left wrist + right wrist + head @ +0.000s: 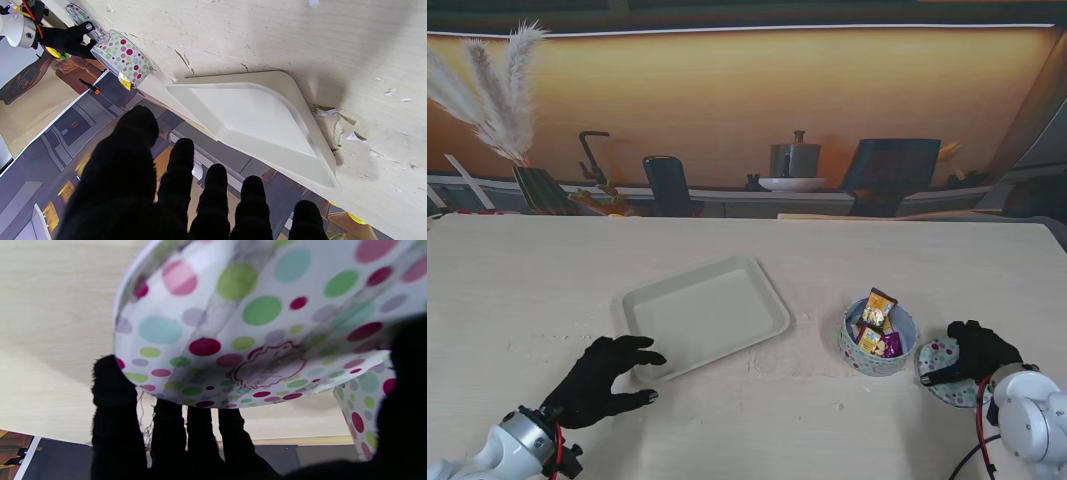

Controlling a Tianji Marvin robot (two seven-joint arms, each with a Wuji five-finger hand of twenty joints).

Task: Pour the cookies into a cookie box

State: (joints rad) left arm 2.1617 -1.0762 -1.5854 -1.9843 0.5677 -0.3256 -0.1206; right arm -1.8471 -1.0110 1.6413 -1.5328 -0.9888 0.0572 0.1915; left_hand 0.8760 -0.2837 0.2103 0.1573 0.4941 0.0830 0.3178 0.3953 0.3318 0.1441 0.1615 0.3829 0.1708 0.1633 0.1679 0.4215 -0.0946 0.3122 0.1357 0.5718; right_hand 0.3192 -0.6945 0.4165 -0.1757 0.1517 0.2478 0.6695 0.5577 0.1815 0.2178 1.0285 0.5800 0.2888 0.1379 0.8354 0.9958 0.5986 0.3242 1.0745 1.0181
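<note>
The right hand (975, 352) is curling around the round polka-dot lid (253, 326), lying just beside the small dotted cookie box (879, 338) holding wrapped cookies (877, 312). If those fingers are slipping, the lid could knock the box over. The left hand (605, 378) is hovering spread and empty over the edge of the shallow cream plastic tray (707, 315), which it might nudge.

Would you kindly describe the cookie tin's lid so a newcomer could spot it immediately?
On the pale wooden table, look to the right of the white tray and past the round tin of wrapped cookies. The lid lies beside that tin under the right hand: a flat polka-dot disc, not a walled cup.
</note>
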